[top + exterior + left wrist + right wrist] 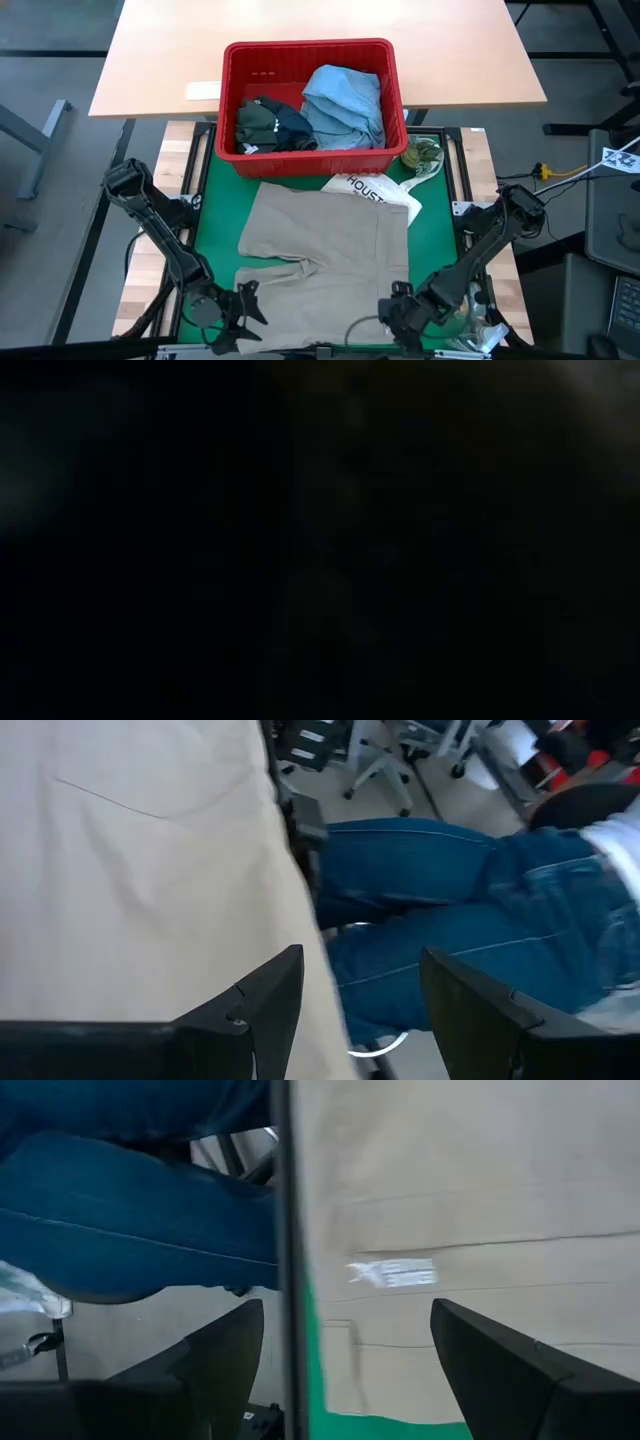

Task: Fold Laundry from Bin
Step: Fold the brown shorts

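The left gripper [232,312] stands with jaws apart and empty at the near edge of the green mat [215,215], by the near left corner of the beige garment [325,255]. The right gripper [400,312], also wide and empty, waits at the near right. The beige garment lies spread flat, not yet folded. The red bin [312,150] at the far edge still holds the light blue shirt [345,105] and dark garments [270,125], so most folding remains.

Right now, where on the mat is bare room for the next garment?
Little: narrow strips of green mat on either side of the beige garment. The middle is covered; the red bin and white tote bag crowd the far edge.
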You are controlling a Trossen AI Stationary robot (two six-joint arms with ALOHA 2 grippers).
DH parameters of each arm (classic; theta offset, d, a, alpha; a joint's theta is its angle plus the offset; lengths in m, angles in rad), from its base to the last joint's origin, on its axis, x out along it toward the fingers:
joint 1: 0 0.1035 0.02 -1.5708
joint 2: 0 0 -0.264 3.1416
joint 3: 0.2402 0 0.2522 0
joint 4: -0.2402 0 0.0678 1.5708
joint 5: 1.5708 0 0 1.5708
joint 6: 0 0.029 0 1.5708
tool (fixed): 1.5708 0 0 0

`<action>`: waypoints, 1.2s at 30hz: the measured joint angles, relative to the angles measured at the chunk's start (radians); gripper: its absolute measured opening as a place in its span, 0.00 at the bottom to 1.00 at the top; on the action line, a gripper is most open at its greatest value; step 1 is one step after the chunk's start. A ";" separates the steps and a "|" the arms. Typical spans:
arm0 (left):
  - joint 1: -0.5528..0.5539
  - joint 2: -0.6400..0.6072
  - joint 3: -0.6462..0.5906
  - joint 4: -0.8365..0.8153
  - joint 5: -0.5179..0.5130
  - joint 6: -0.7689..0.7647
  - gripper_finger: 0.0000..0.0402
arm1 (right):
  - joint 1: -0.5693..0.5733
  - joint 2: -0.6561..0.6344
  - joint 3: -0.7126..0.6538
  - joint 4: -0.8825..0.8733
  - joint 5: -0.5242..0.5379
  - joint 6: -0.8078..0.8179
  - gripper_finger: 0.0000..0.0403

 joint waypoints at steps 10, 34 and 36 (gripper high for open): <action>-0.071 0.098 0.000 0.080 0.011 -0.169 0.48 | 0.112 0.000 0.000 0.026 0.186 0.021 0.72; -0.100 0.208 0.000 0.217 -0.001 -0.209 0.48 | 0.201 0.153 0.000 0.074 0.267 0.105 0.72; -0.100 0.208 0.000 0.217 -0.001 -0.209 0.48 | 0.200 0.171 0.000 0.066 0.268 0.105 0.72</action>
